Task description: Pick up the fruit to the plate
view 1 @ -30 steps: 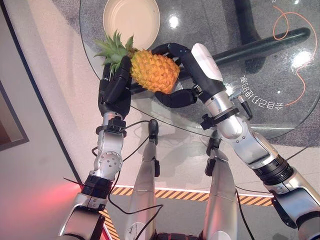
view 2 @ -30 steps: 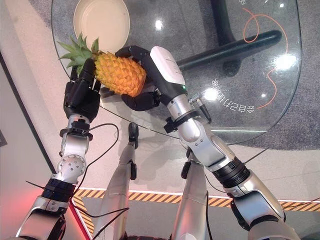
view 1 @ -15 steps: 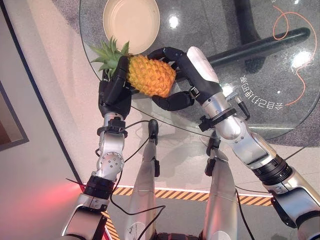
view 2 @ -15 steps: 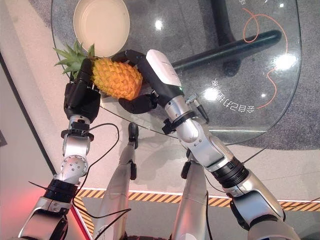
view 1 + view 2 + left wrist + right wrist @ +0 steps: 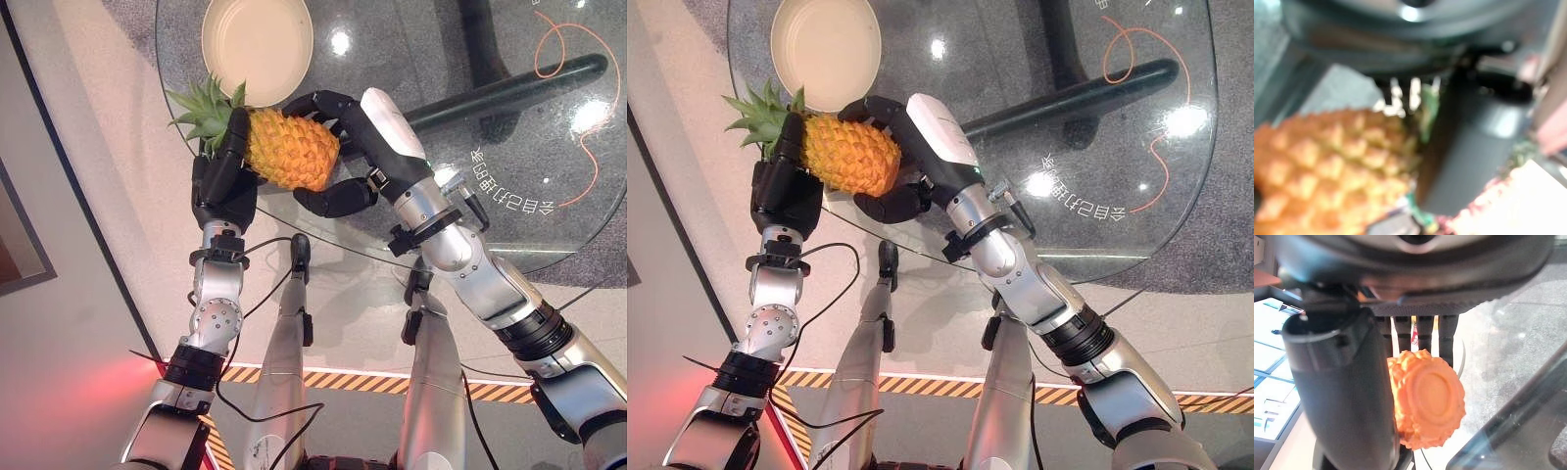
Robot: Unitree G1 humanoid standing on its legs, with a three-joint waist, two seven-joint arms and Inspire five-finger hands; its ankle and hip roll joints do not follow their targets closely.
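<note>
Flanking pineapple, plate just beyond

Both arms are reaching forward and upward from the lower edge of the head views, converging near the near-left rim of the counter. The left arm is extending almost straight up, wrist in line with the forearm. The left hand is standing upright, its fingers still open around the leafy end of the pineapple. The right arm is angling in from the lower right, elbow bent, forearm slanting toward the left. The right hand is wrapping the pineapple's opposite end: fingers arching over the top, thumb curling underneath. The right hand alone is holding the fruit.
</note>
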